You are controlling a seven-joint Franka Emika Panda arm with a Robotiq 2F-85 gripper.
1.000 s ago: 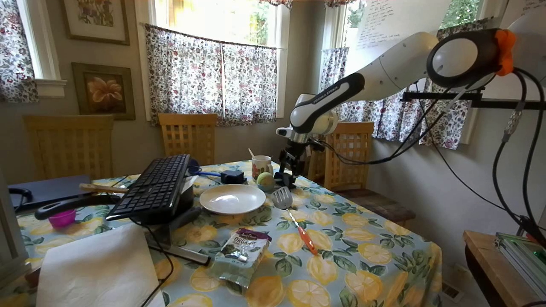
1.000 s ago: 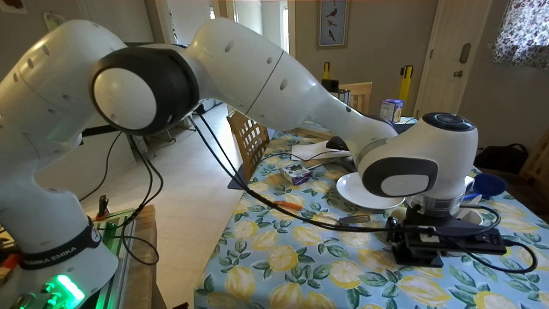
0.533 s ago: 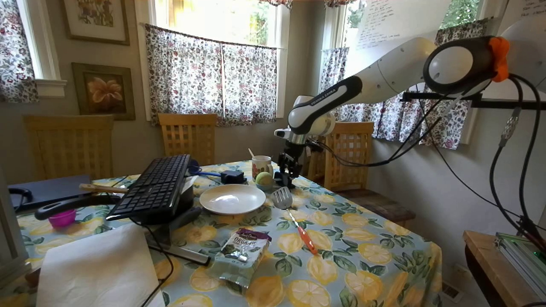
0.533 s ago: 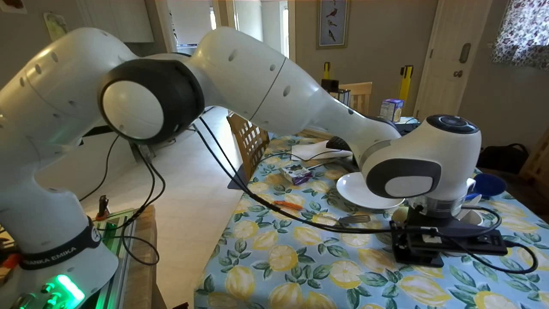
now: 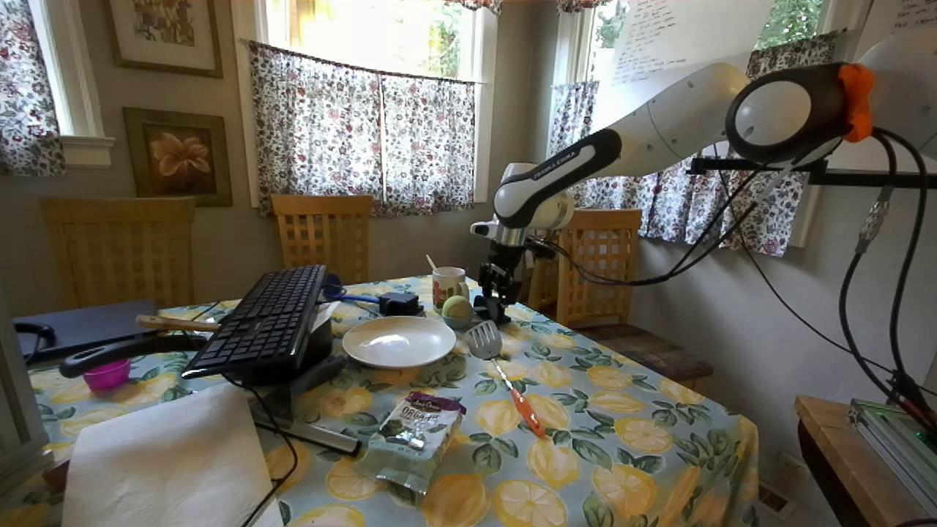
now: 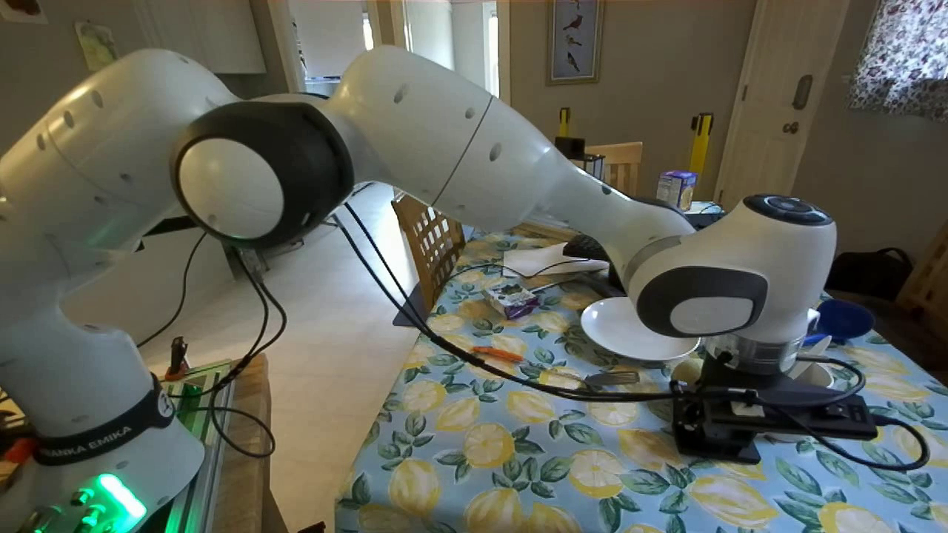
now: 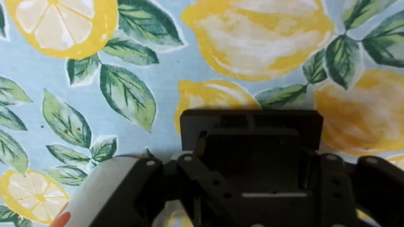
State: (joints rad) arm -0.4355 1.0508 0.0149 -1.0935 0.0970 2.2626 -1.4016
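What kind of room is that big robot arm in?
Most likely a dining room or breakfast nook in someone's home. You can tell from the lemon-print tablecloth, the wooden chairs beside it and the flowery curtains behind.

In an exterior view, FRANKA EMIKA runs along the long black panel on the white jointed robot arm, and ORGANIC stands on the pale green-and-white plastic packet with a purple top, below a blurred brand line. In an exterior view, ANKA EMIKA shows on the black band around the arm's white base. Handwriting on the large white sheet is illegible.
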